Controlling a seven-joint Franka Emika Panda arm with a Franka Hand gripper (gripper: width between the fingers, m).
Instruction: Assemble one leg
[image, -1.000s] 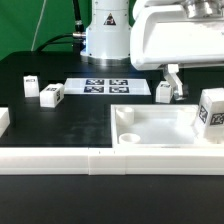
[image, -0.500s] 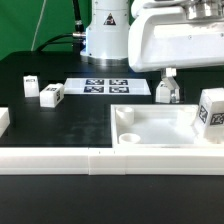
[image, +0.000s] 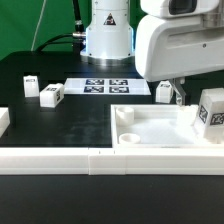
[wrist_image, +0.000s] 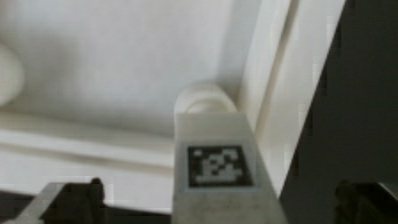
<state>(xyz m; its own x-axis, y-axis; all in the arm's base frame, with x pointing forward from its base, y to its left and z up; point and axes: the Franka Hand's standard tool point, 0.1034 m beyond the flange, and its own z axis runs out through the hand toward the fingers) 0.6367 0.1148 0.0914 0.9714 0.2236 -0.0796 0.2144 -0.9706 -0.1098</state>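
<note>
A leg (image: 163, 92), a small white block with a marker tag, stands at the far edge of the large white tray-like part (image: 160, 128). My gripper (image: 171, 90) hangs over the leg at the exterior view's right from the big white hand. In the wrist view the leg (wrist_image: 215, 140) stands midway between my two dark fingertips (wrist_image: 71, 200). The gripper (wrist_image: 217, 205) is open, with a clear gap on each side of the leg. The tray part's white floor (wrist_image: 107, 120) lies beside the leg.
A second leg (image: 212, 108) stands on the tray part at the exterior view's right. Two more legs (image: 51, 94) (image: 30, 84) stand on the black table at the left. The marker board (image: 105, 87) lies at the back. A long white bar (image: 100, 160) runs along the front.
The hand has stayed over the leg at the exterior view's right. The leg and the other parts have not moved.
</note>
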